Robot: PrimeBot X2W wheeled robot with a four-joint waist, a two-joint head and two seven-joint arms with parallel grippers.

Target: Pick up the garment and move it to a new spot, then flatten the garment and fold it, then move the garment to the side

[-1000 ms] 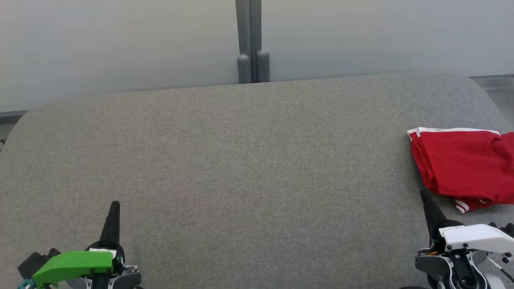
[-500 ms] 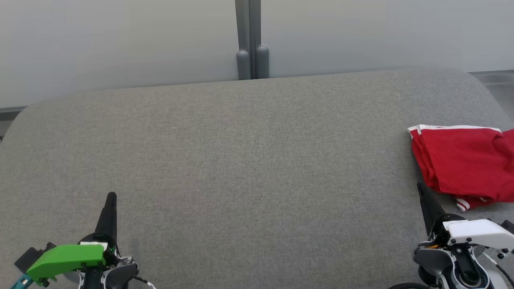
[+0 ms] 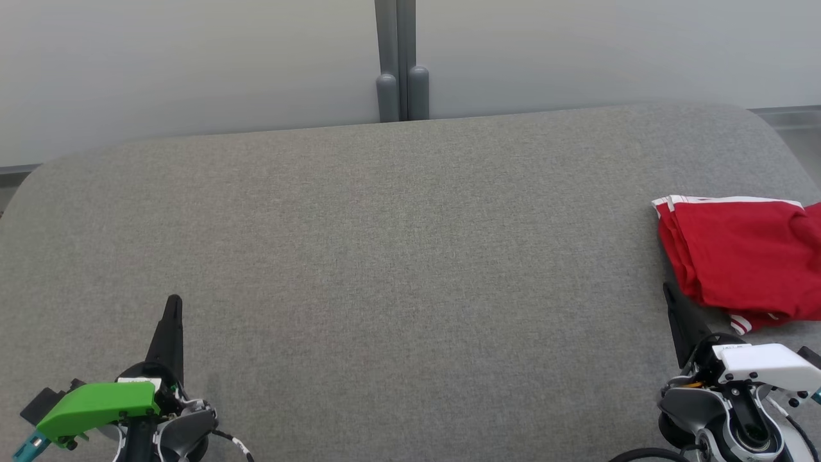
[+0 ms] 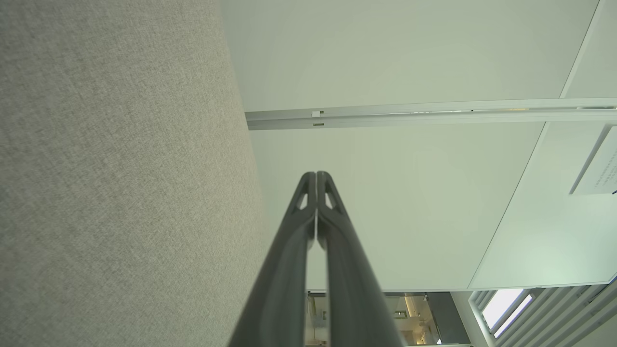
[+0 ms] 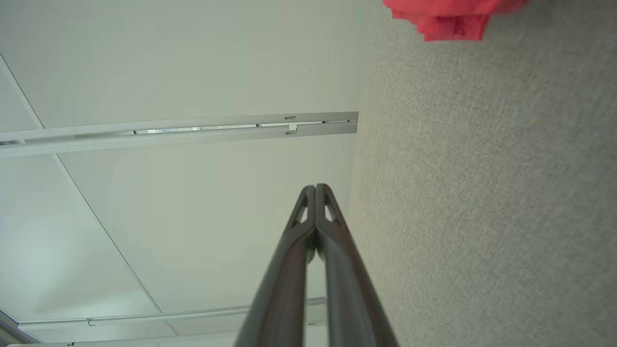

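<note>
The garment [image 3: 744, 260] is red with white stripes along its edges and lies folded at the right end of the grey fabric surface [image 3: 397, 256]; its far part runs past the picture's right edge. A corner of the garment [image 5: 448, 17] shows at the top of the right wrist view. My right gripper [image 3: 668, 294] is shut and empty, its tip just left of the garment's near corner. My left gripper [image 3: 173, 303] is shut and empty at the lower left, far from the garment. In the wrist views both pairs of fingertips [image 4: 316, 177] [image 5: 315, 189] meet.
A pale wall with a grey vertical post [image 3: 397, 61] stands behind the surface's far edge. The surface's rounded corners drop off at far left and far right. The wide middle of the surface lies bare between the two grippers.
The whole head picture has shifted a little, so the camera moved. Both grippers stay shut and at about the same height above the fabric; the garment lies as before.
</note>
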